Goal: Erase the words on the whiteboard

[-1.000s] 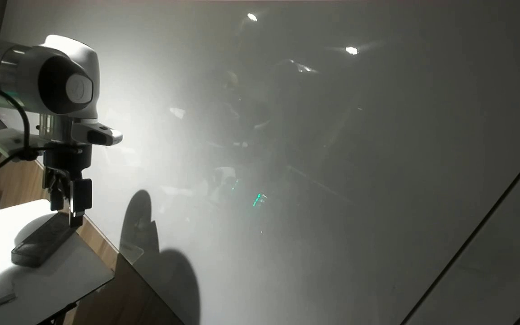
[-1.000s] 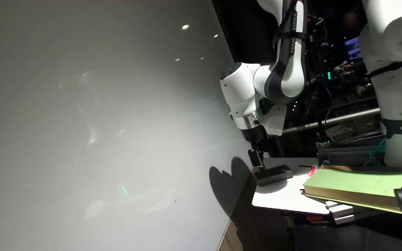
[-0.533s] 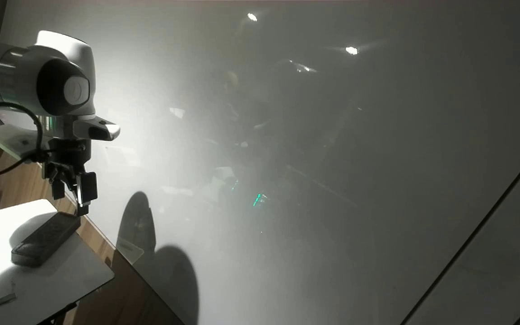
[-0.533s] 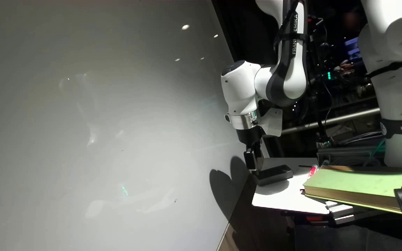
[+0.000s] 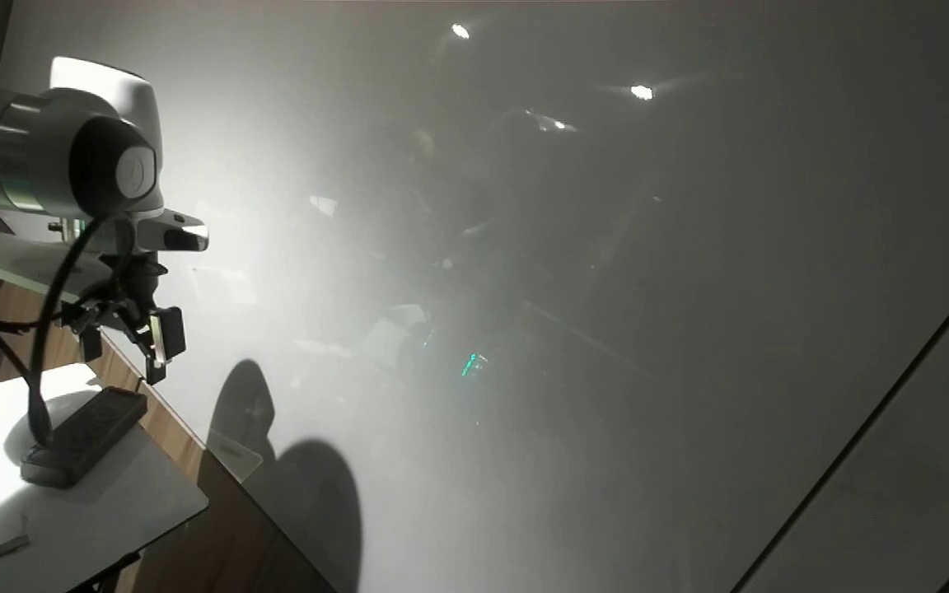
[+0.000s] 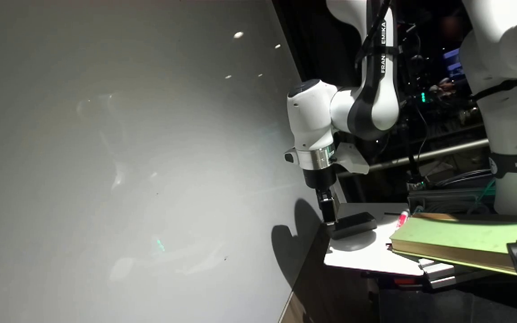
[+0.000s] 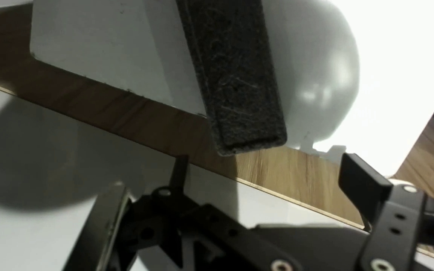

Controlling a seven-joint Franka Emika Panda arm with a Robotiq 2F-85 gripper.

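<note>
1 eraser (image 7: 239, 82) lies on the small table (image 5: 128, 502), its board-side end seeming to poke past the edge; the step in hand looks to be picking it up. the gripper (image 5: 123, 362) is spread wide and holds nothing, above and just off that end. the whiteboard (image 5: 647, 247) rises beyond the table; whether it bears any words can't be made out among the reflections, and whether 1 small dark speck (image 6: 225, 258) is writing can't be told.

to grip well, bring the 2 fingers (image 7: 364, 180) back over the eraser's body, 1 on each long side, then lower straight and close evenly, so the loose end isn't tipped off the table. the top looks fuzzy, so check which face will meet the whiteboard. mind the cable (image 5: 38, 408), which hangs in front of the eraser in an exterior view.

compared with 1 second ago, the gripper has turned and hangs more upright, its fingers showing farther apart. the fingertips (image 5: 156, 373), which overlapped the eraser's end in an exterior view, now show just clear. the eraser looks unmoved.
</note>
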